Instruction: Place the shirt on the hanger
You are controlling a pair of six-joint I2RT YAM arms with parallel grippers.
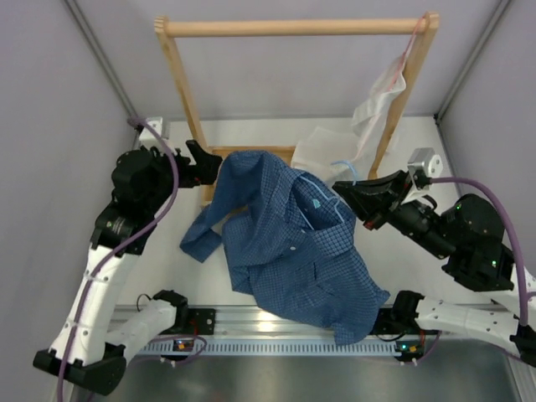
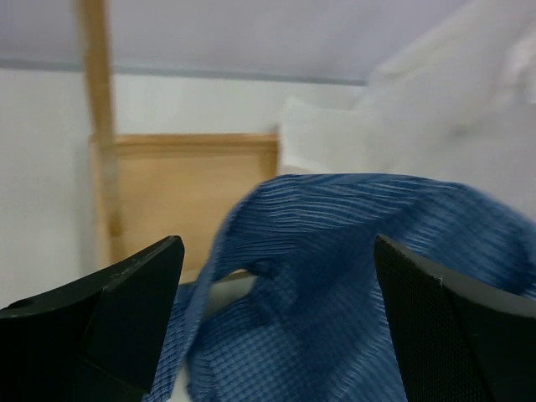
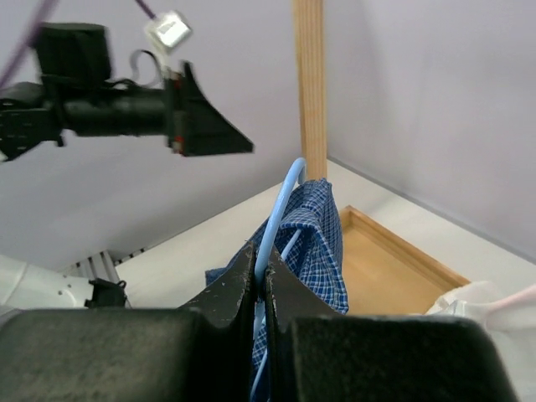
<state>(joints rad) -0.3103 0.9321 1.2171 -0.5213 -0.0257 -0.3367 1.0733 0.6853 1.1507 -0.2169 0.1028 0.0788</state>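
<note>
The left hand is hovering with its fingers spread wide at the ten o'clock edge of the shirt, clamping nothing. The shirt is draping over the hanger above the middle of the surface, its collar label too small to read and its hem trailing toward five o'clock. At the shirt's one o'clock, the right hand is pinching the hanger's wire between fingers pressed together.

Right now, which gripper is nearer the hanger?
Right. The right gripper is shut on the hanger; the left gripper hangs open at the shirt, on its other side.
</note>
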